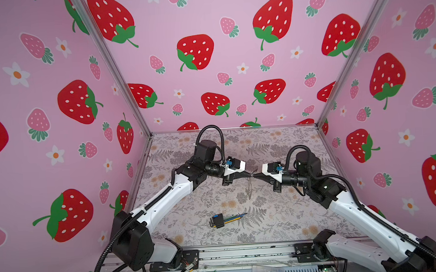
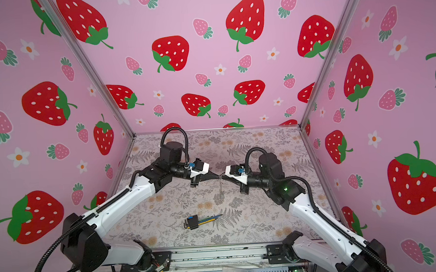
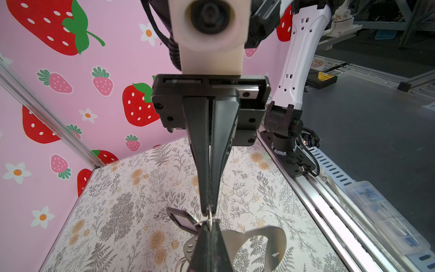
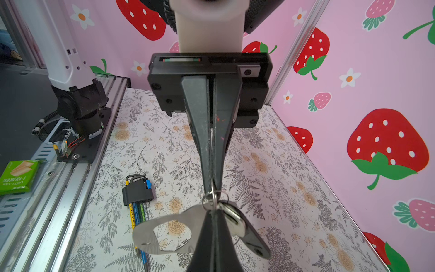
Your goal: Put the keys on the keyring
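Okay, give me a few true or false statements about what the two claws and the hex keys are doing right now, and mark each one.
1. The left claw and right claw meet tip to tip in the air above the table. True.
2. The hex key set is held in the left claw. False: it lies on the table, near the front, with neither claw on it.
3. A flat silvery plate with a cut-out hangs from the keyring between the claws. True.
4. The right claw is wide open. False: it is shut on the keyring.
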`<state>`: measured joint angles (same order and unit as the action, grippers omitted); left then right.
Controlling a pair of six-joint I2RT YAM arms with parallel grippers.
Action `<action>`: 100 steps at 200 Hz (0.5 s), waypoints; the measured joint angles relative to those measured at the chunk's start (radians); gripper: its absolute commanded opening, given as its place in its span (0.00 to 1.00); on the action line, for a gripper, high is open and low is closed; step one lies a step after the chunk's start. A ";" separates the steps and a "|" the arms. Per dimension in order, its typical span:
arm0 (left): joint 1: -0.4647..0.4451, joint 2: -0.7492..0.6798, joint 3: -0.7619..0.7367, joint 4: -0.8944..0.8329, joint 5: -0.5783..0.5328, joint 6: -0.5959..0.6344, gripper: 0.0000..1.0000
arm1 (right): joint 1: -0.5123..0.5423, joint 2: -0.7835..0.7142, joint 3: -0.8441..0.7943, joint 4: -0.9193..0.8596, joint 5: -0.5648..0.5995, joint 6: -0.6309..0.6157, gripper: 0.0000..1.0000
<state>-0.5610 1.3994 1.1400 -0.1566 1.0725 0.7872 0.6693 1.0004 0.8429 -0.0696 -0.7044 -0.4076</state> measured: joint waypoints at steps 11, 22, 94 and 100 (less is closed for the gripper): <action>0.000 0.000 0.000 -0.003 -0.006 0.002 0.03 | 0.000 0.002 0.000 -0.001 0.001 0.002 0.01; 0.000 -0.004 0.000 -0.017 -0.018 0.011 0.10 | 0.000 0.005 0.000 -0.005 0.004 0.002 0.00; 0.024 -0.072 0.085 -0.294 -0.201 0.174 0.29 | -0.013 0.093 0.131 -0.208 0.053 -0.023 0.00; 0.023 -0.076 0.092 -0.305 -0.216 0.181 0.30 | -0.013 0.103 0.146 -0.228 0.058 -0.025 0.00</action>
<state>-0.5377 1.3235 1.2324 -0.4614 0.8566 0.9684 0.6559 1.1038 0.9894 -0.2977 -0.6468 -0.4324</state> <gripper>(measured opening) 0.289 0.046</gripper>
